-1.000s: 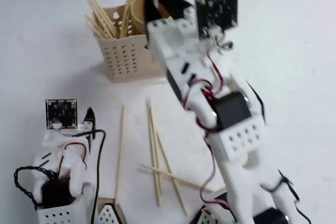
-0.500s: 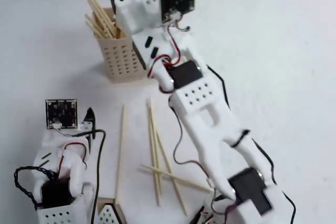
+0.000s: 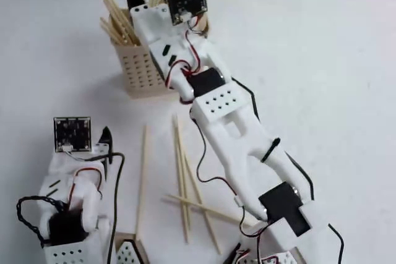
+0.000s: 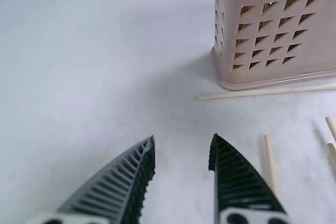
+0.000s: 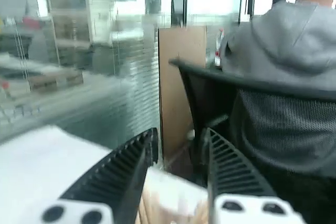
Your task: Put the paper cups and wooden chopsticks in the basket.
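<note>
The right half of the basket (image 3: 139, 69) is covered in the high view by the wrist of the right arm (image 3: 229, 122), so its contents on that side cannot be told. In the right wrist view, a tan blur (image 5: 168, 203) below the right end effector (image 5: 179, 135) cannot be identified. That end effector is held partly open, with nothing between its jaws. A bundle of wooden chopsticks (image 3: 117, 23) is seen standing in the basket's left half, fanned outward. The left end effector (image 4: 181, 145) is also parted with nothing gripped, and hangs low above the bench (image 3: 346, 91) short of the basket. The loose chopsticks (image 3: 181, 177) lie on the bench between the two arms, one of them crossed over the others, and a further single chopstick (image 4: 268, 91) lies against the basket's base. Compared with one second ago, the right arm has been lowered and stretched out over the basket, and its wrist has been swung to the left. The upright stick seen above the basket then is gone. The left arm (image 3: 74, 183) and the loose chopsticks have not been moved. The basket stands near the far edge of the bench. The widest stretch of white bench surface lies on the right arm's outer side.
</note>
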Tool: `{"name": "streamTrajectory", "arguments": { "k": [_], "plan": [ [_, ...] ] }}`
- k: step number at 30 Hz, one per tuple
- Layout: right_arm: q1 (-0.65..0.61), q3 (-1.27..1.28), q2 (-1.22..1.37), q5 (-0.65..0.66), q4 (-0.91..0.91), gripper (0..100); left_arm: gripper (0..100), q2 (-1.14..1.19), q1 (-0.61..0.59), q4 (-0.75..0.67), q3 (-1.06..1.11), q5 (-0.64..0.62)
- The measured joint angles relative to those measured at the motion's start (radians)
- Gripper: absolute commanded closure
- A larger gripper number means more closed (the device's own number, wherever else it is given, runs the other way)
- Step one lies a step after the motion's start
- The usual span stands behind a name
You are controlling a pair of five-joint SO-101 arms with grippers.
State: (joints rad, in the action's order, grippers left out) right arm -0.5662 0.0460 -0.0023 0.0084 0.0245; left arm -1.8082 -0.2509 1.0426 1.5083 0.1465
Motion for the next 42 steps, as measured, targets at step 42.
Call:
{"name": "streamTrajectory", "arguments": {
  "k": [42],
  "plan": [
    [-0.164, 0.657, -0.146, -0.129, 0.844, 78.3, 82, 0.000, 0.000, 0.000, 0.011, 0.031]
  ]
}}
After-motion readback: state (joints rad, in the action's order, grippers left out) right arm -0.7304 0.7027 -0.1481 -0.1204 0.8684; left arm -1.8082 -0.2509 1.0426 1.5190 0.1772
